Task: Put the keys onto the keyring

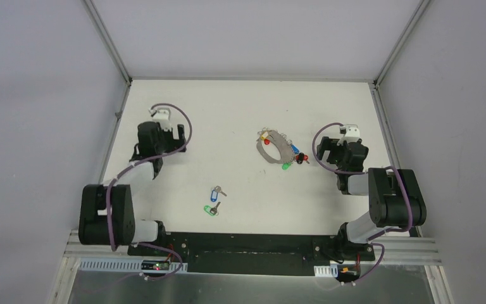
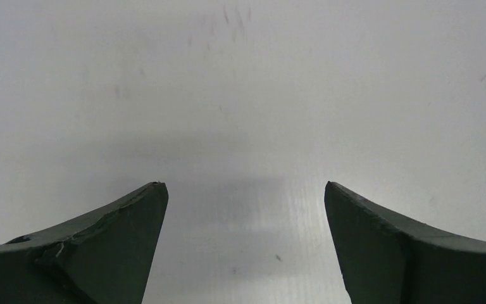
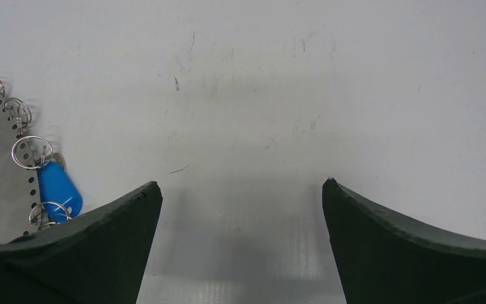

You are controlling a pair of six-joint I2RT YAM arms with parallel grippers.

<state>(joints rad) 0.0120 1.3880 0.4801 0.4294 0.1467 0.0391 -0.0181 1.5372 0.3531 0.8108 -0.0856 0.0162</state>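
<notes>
Loose blue-tag key (image 1: 216,190) and green-tag key (image 1: 211,208) lie close together at lower centre of table (image 1: 228,107), well apart from keyring (image 1: 276,147) at centre right. At upper left, left gripper (image 2: 245,185): jaws wide apart, empty. Just right of keyring, right gripper (image 3: 240,182): jaws wide apart, empty.

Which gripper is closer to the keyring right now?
Right. The right gripper hovers just right of the keyring; the left gripper is far off to its left.
</notes>
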